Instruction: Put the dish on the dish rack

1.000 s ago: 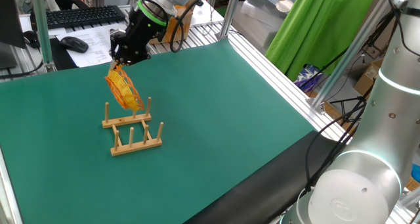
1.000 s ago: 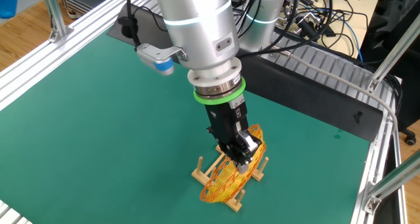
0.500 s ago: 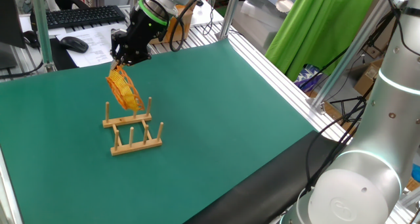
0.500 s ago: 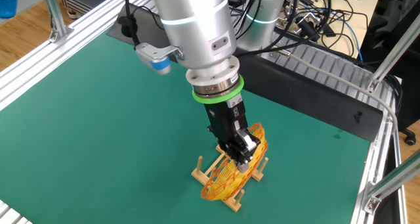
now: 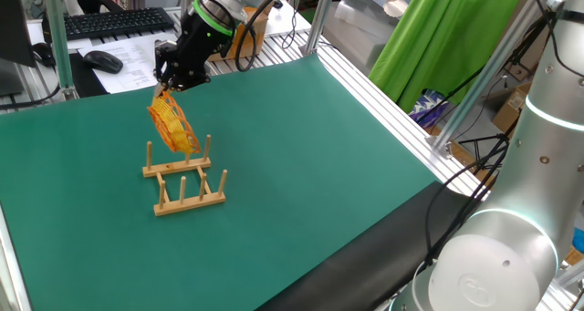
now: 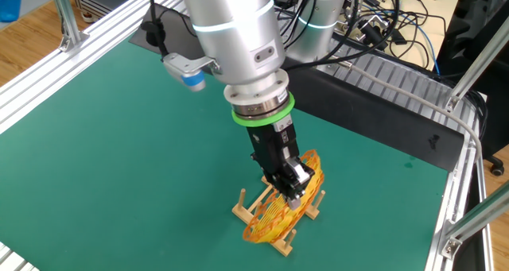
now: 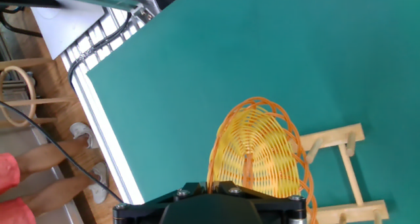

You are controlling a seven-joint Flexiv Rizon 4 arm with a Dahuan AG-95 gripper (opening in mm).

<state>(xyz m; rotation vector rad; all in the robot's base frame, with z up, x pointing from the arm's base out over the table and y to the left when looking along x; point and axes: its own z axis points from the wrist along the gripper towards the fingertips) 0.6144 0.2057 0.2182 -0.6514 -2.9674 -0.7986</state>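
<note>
A: Starting at the left of the one fixed view, what is sitting at nine o'clock from the work area?

B: A keyboard (image 5: 117, 21) and a mouse (image 5: 103, 62) are lying on papers beyond the green counter (image 5: 301, 156), well apart from the task.

A: And moving right?

B: The gripper (image 5: 170, 81) is pinching the rim of the dish (image 5: 172, 126), its jaws standing almost together on the thin woven edge. It is holding the dish on edge, tilted, with the lower rim dipping toward the dish rack (image 5: 183, 177). I am judging that the tilt is there so the rim can slide into a slot between pegs instead of landing flat on top.

A: Is it seated already?

B: I cannot tell for sure. In the other fixed view the dish (image 6: 282, 207) is overlapping the rack (image 6: 274, 215) and the gripper (image 6: 293, 191) is gripping it at about twelve o'clock of its outline.

A: What are the things made of?

B: The dish (image 7: 257, 153) is showing as open wicker, yellow-orange strands radiating from a reddish centre streak, round and shallow. The rack (image 7: 341, 171), at four o'clock from it in the hand view, is looking like pale smooth wood, with straight rails, crossbars and upright round pegs. The counter covering is looking matte and even.
</note>
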